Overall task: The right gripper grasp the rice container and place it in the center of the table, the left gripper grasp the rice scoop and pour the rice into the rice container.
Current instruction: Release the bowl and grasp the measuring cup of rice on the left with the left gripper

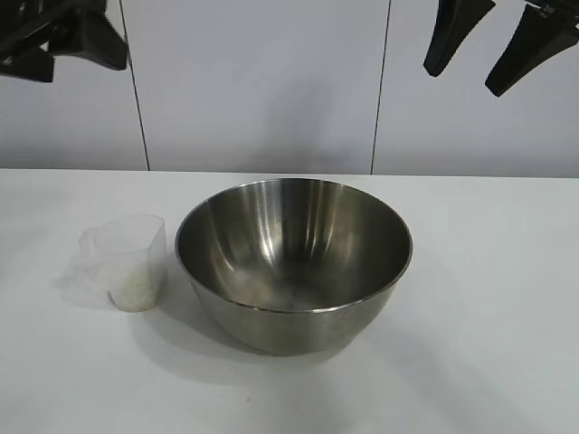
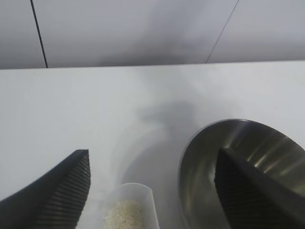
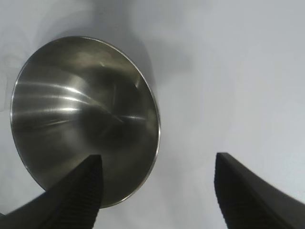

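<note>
Steel rice container (image 3: 81, 119) on white table (image 3: 228, 86), tool (image 3: 157, 191) fingers apart

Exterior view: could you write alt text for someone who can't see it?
A large steel bowl sits mid-table, empty, beside a small clear plastic scoop holding some rice. Two black pincers hang open above, left and right, touching nothing.

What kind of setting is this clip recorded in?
Probably a lab test bench set up for a kitchen task: a plain white table against bare wall panels, holding only a steel bowl and a plastic measuring cup with some rice.
</note>
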You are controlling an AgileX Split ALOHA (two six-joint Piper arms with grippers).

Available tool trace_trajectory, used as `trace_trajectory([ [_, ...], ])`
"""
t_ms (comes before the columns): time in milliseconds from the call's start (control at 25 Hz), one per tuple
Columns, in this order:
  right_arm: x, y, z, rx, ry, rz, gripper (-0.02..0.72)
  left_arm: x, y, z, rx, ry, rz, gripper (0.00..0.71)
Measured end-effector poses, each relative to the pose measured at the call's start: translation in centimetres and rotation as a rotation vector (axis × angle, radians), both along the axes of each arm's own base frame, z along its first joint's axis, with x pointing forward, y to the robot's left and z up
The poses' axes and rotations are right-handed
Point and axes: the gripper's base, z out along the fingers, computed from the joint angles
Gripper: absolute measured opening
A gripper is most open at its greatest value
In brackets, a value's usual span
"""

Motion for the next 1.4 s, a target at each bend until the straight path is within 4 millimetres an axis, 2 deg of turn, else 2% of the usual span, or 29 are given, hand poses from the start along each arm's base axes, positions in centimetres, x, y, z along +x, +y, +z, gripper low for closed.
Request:
trace_trajectory([
  [160,0.0,0.0,0.0,0.000,0.000,0.000,0.463,-3.1,1.9,-4.1,-0.002,-0.106,0.050,0.531],
  [280,0.0,0.0,0.0,0.000,0.000,0.000,0.463,-4.3,2.6,-6.5,0.023,-0.117,0.063,0.527],
  [440,0.0,0.0,0.0,0.000,0.000,0.000,0.463,-4.5,3.0,-8.5,0.062,-0.178,0.074,0.473],
  [600,0.0,0.0,0.0,0.000,0.000,0.000,0.463,-4.5,3.2,-10.6,0.138,-0.249,0.066,0.454],
  [720,0.0,0.0,0.0,0.000,0.000,0.000,0.463,-4.6,3.2,-13.8,0.225,-0.130,0.027,0.452],
  [840,0.0,0.0,0.0,0.000,0.000,0.000,0.463,-4.7,2.9,-15.9,0.341,-0.064,-0.052,0.451],
  [1040,0.0,0.0,0.0,-0.001,0.000,0.001,0.463,-4.1,2.4,-16.7,0.467,-0.097,-0.154,0.449],
  [1400,0.0,0.0,0.0,-0.007,-0.004,0.003,0.463,-2.9,5.0,-16.5,0.374,-0.101,-0.163,0.449],
])
